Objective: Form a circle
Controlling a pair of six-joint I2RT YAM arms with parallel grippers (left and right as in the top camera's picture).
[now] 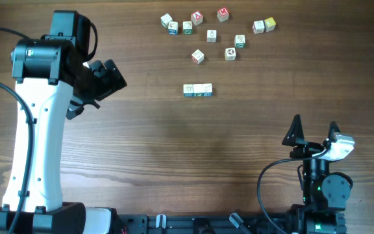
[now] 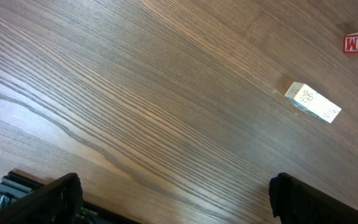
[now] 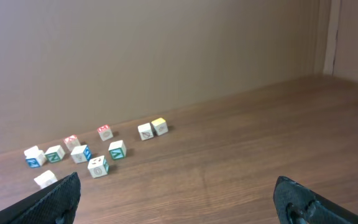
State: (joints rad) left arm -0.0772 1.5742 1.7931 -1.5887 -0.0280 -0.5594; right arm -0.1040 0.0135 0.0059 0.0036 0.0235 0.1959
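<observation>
Loosely scattered cubes (image 1: 211, 36), long axis left-right, touching pair (image 1: 198, 90)

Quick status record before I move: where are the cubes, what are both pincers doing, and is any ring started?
cubes: scattered loosely at the far side of the table, mostly apart
pair: two cubes touching side by side, nearer the centre than the rest
left pincer: open, empty, over bare wood
right pincer: open, empty, at the near side, well away from the cubes
progress: no ring started
</observation>
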